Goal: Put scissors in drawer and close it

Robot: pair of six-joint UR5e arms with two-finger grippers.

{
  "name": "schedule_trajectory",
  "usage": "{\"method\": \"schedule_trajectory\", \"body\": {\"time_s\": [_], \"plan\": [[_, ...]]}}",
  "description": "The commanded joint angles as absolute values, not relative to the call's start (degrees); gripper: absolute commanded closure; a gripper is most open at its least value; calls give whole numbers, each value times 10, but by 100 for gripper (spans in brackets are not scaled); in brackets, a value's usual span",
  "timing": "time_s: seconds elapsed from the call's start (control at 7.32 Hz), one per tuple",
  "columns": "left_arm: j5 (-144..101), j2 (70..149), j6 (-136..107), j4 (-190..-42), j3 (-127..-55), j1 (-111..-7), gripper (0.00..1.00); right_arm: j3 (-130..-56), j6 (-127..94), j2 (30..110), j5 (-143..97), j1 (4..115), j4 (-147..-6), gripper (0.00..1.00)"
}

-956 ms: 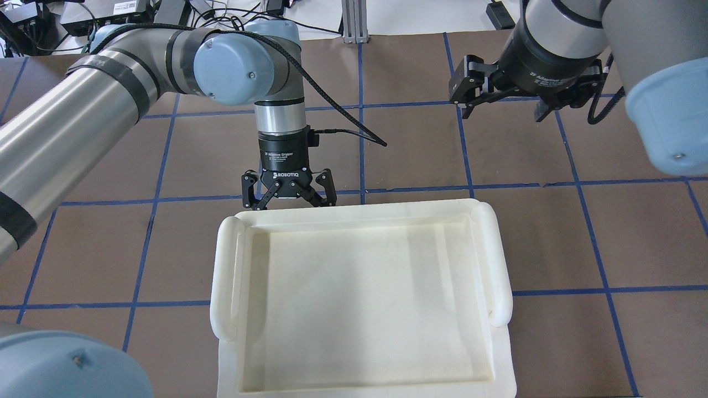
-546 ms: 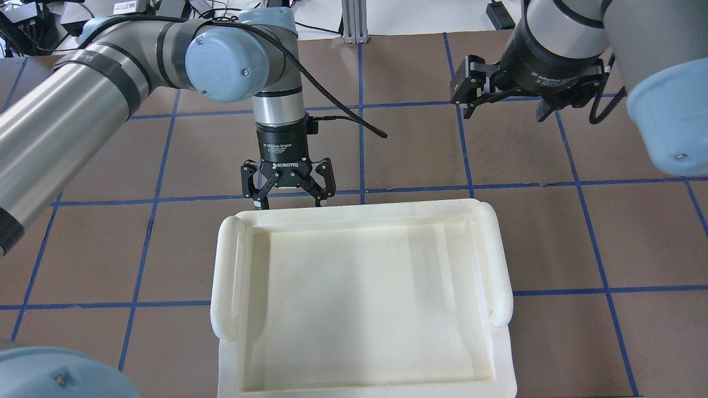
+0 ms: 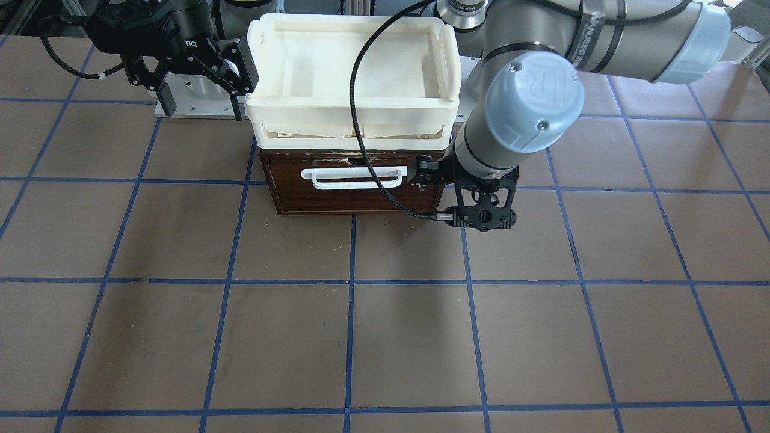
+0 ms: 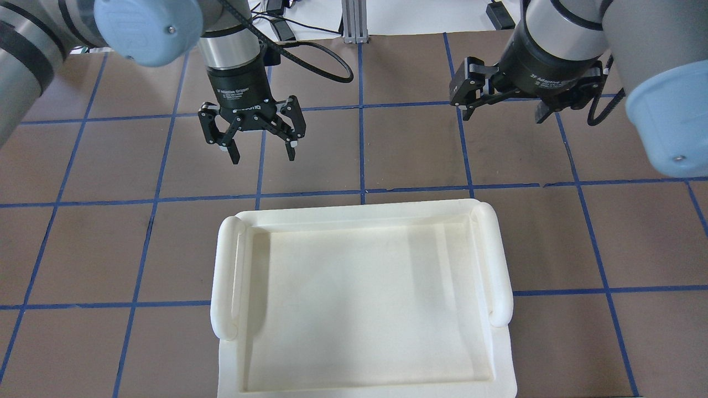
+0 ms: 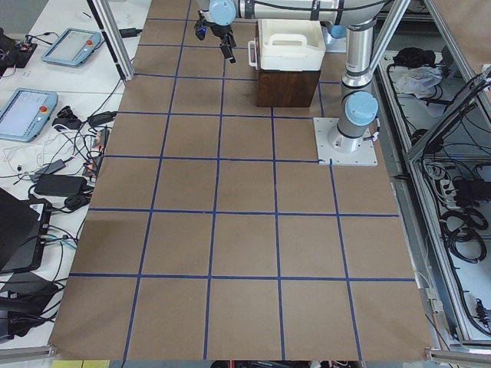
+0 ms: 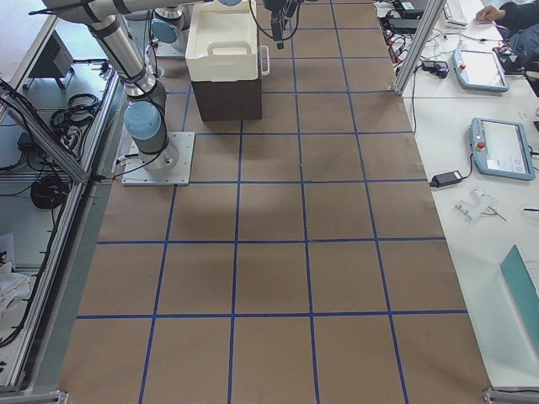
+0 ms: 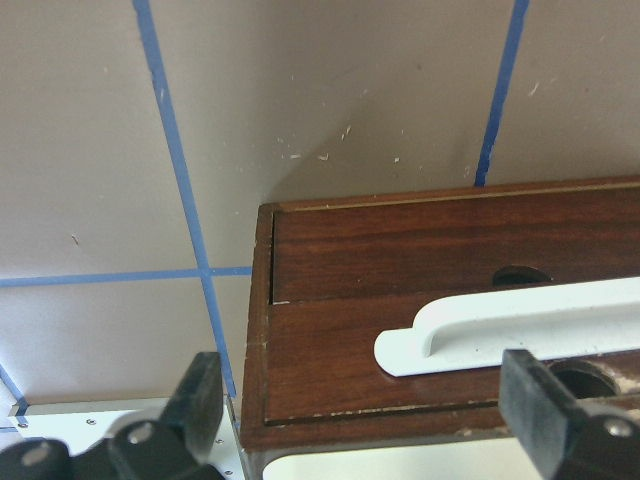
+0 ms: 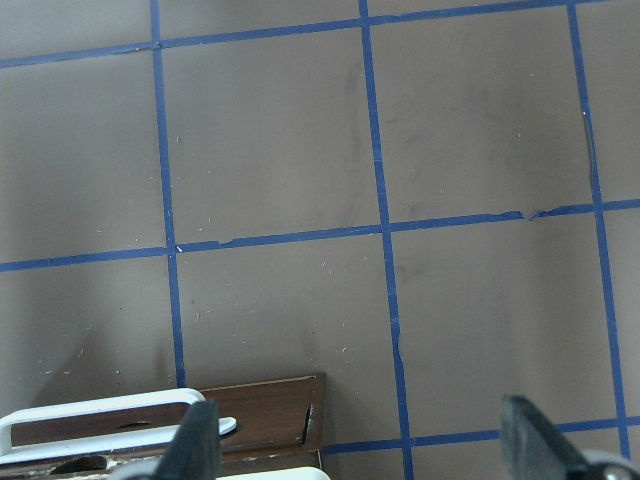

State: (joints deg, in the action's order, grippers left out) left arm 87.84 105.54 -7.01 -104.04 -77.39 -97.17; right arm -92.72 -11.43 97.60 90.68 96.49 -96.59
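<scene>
The drawer [image 3: 355, 195] has a dark brown front with a white bar handle [image 3: 355, 178] and looks pushed in, under a white tray. It also shows in the left wrist view [image 7: 400, 300] and its corner in the right wrist view [image 8: 265, 410]. The scissors show in no view. My left gripper [image 4: 261, 150] is open and empty, above the floor in front of the drawer's end [image 3: 483, 218]; its fingers [image 7: 200, 400] do not frame the handle [image 7: 500, 330]. My right gripper [image 4: 506, 113] is open and empty beside the tray's other end [image 3: 198, 84].
A white plastic tray [image 4: 354, 210] sits on top of the drawer cabinet [image 3: 349, 105]. The table is brown with a blue tape grid [image 4: 359, 155]. The left arm's black cable [image 3: 367, 150] hangs across the drawer front.
My left gripper has lifted and drawn back from the tray's front edge, away from the drawer front and to the left. It stays open. The right gripper has not moved.
</scene>
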Motion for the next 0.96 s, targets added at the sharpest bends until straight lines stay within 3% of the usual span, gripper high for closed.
{"method": "schedule_trajectory", "body": {"time_s": [0.0,0.82], "plan": [[925,1005,-69,-1009,-772,-959,0,-929,-114,976,905,965,-967,0],[929,875,-40,-925,-845,-934,0,-934,-116,981,908,965,-966,0]]}}
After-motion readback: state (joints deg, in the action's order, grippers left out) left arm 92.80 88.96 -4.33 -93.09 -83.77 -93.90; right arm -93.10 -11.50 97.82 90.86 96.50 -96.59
